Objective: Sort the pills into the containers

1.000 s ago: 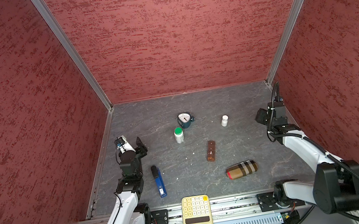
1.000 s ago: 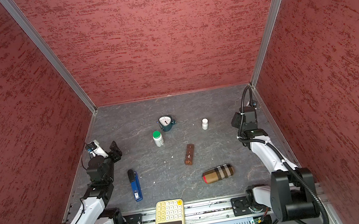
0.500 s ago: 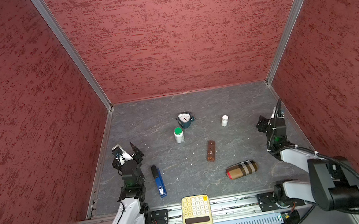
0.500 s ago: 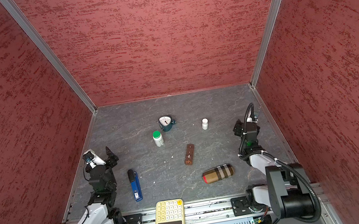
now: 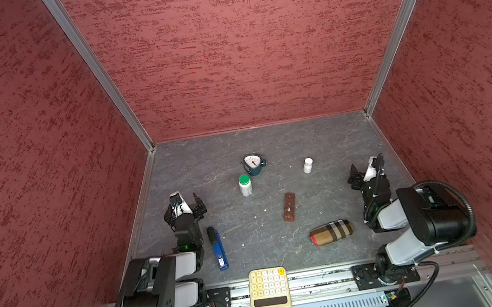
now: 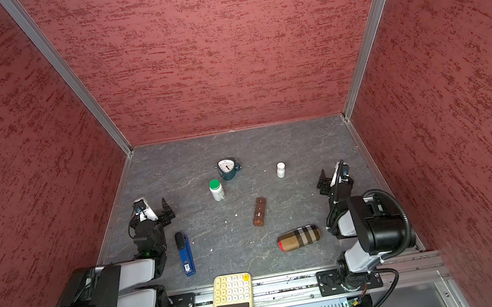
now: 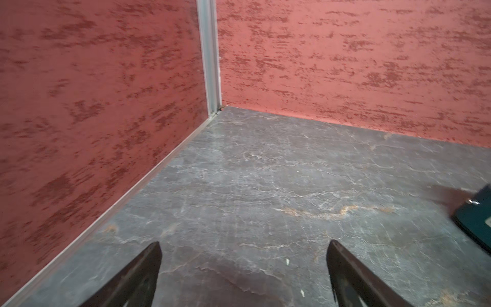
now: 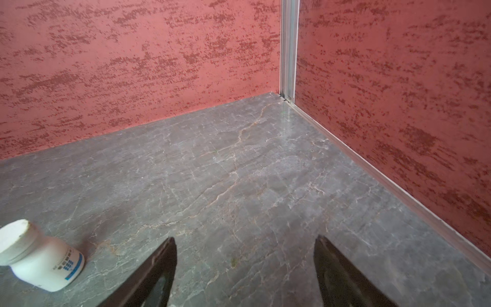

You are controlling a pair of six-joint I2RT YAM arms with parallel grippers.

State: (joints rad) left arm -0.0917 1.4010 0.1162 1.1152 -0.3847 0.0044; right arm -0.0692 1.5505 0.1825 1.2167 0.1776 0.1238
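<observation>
Lying flat: oblong brown plastic containers (image 5: 289, 206) on veined grey tabletop (image 5: 303, 138) | left pincer (image 7: 244, 242) wide | right pincer (image 8: 245, 238) wide

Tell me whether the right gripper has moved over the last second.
Yes. In a top view the right gripper, earlier level with the white bottle, now sits nearer the front rail.

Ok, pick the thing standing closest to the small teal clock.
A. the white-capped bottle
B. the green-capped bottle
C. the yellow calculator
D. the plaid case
B. In both top views the green-capped bottle stands upright just beside the small teal clock, while the other three sit well away from it.
</observation>
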